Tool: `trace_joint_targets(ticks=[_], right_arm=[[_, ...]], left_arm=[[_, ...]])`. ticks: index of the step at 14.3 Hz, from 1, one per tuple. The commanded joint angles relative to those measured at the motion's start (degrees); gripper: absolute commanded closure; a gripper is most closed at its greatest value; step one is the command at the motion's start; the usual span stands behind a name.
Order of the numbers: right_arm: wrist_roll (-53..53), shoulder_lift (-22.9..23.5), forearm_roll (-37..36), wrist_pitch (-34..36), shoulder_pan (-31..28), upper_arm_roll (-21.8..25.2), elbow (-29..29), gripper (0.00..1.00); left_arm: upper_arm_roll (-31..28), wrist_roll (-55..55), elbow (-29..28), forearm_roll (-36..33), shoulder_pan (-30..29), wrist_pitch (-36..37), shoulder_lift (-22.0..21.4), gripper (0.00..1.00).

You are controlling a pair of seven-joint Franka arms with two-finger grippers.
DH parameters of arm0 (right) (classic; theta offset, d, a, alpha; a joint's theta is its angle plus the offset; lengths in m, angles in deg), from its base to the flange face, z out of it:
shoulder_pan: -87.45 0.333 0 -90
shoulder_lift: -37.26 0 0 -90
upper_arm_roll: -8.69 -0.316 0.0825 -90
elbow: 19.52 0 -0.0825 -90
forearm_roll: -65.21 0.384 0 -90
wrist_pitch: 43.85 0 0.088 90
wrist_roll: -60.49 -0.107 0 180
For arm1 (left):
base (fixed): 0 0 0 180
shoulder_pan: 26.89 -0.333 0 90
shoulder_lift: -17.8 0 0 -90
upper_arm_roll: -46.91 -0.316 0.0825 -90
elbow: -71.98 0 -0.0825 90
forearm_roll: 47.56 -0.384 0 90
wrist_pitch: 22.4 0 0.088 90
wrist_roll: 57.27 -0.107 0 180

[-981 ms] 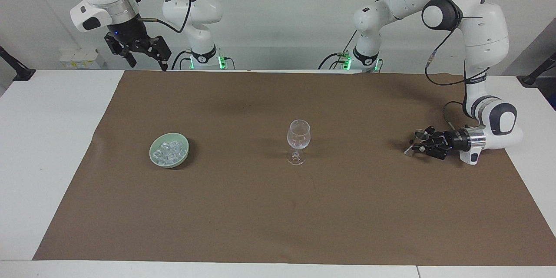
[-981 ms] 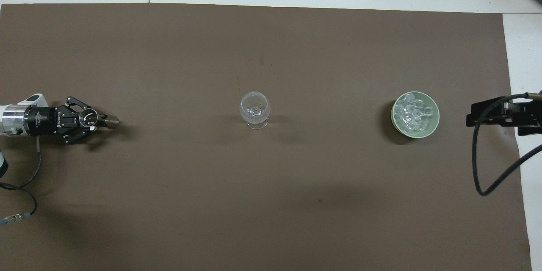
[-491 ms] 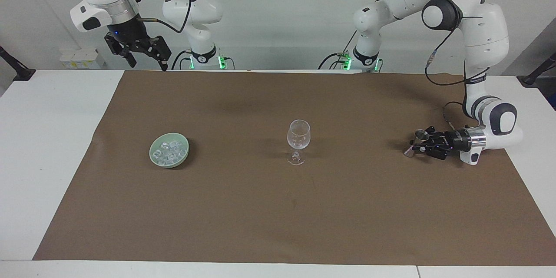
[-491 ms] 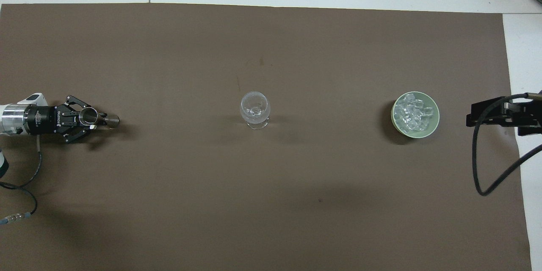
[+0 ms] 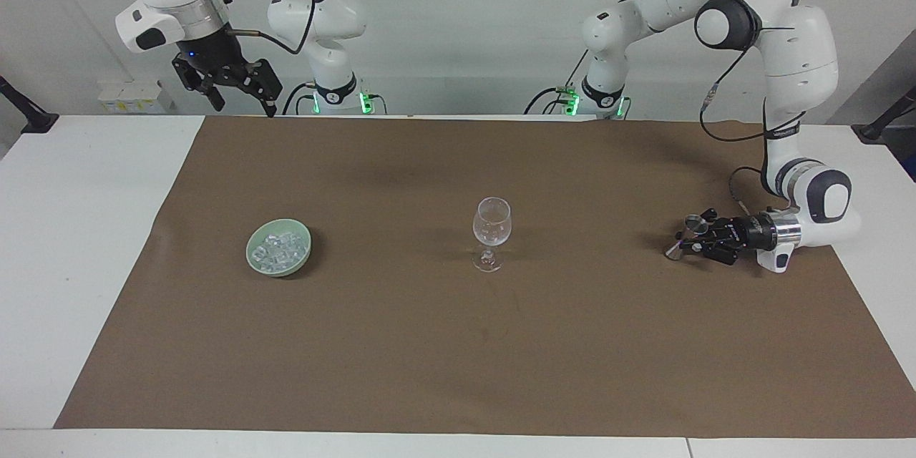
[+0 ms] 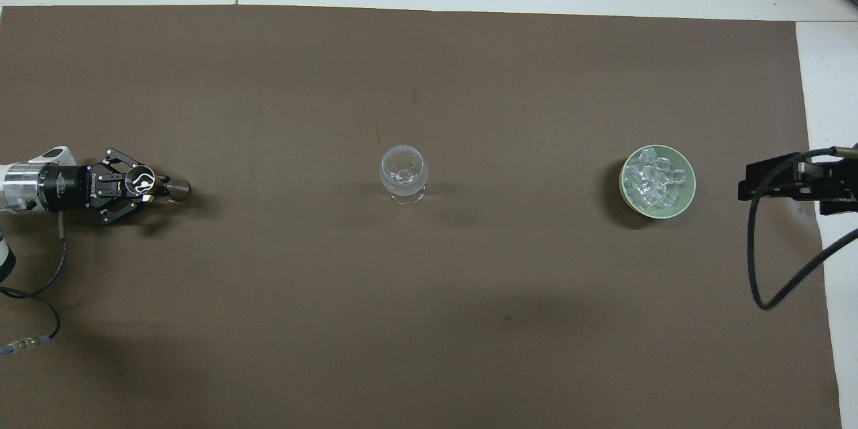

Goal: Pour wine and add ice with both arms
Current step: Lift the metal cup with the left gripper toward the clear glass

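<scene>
My left gripper [image 5: 685, 237] lies low over the brown mat at the left arm's end, pointing toward the glass and shut on a small metal measuring cup [image 6: 143, 181], which is tilted. No wine shows; I cannot tell whether the cup holds any. A clear stemmed glass [image 5: 492, 227] stands upright mid-mat, apart from both grippers. The ice [image 5: 280, 247] fills a pale green bowl [image 5: 252, 252] toward the right arm's end. My right gripper [image 5: 242, 101] hangs open and empty, high over the bowl's end of the mat.
The brown mat [image 5: 458, 358] covers most of the white table. The right arm's black cable [image 6: 757, 261] loops over the mat's edge beside the bowl [image 6: 691, 185]. Small white boxes [image 5: 129, 96] sit by the wall at the right arm's end.
The left wrist has turned slightly, tipping the measuring cup it holds. The right gripper has stayed still. Glass and bowl have not moved.
</scene>
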Motion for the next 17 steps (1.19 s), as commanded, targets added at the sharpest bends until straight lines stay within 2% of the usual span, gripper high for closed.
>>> trace_joint_targets(ticks=[1, 17], right_arm=[[-0.67, -1.49, 0.41, -1.26, 0.1, 0.1, -1.8, 0.0], [-0.75, -1.49, 0.41, -1.26, 0.1, 0.1, -1.8, 0.0]], left_arm=[[-0.22, 1.83, 0.61, 1.38, 0.87, 0.26, -0.47, 1.0], [-0.04, 4.99, -1.5, 8.23, 6.85, -6.67, -5.04, 1.0]])
